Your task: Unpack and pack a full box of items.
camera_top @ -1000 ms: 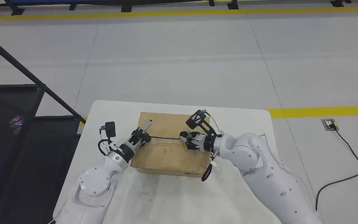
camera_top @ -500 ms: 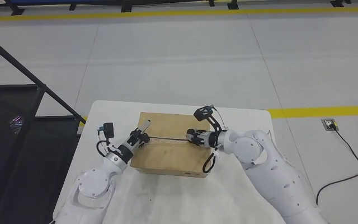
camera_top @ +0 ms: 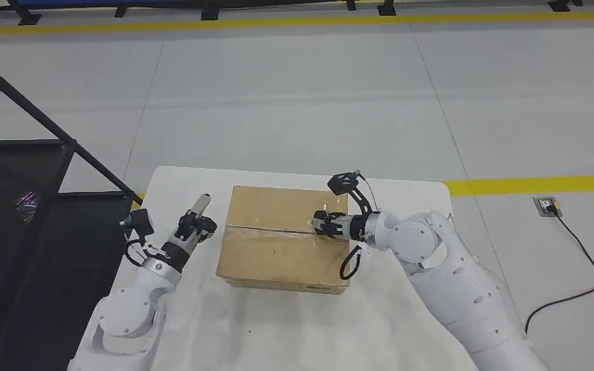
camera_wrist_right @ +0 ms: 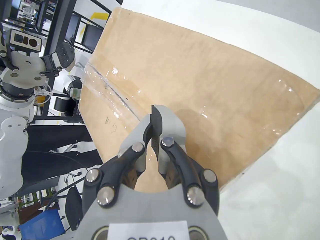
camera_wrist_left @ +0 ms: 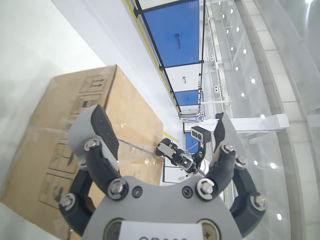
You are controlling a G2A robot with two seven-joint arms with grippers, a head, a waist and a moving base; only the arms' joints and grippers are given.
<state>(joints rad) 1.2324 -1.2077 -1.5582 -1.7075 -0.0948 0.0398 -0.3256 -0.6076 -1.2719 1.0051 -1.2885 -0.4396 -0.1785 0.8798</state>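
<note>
My left hand (camera_top: 197,216) hangs wide open and empty just beside the left end of the closed brown cardboard box (camera_top: 278,255), not touching it. The box sits near the middle of the white desk (camera_top: 399,315), its top seam sealed with clear tape (camera_top: 269,230). My right hand (camera_top: 320,223) is pinched fully closed over the taped seam near the box's right end.

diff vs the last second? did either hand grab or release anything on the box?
The left hand pulled back off the box top, away from the tape seam. It now sits open beside the box's left end, over the table. The right hand slid slightly along the seam toward its own side and is shut on nothing visible. Nothing was picked up. The box has not moved and is still taped closed.
</note>
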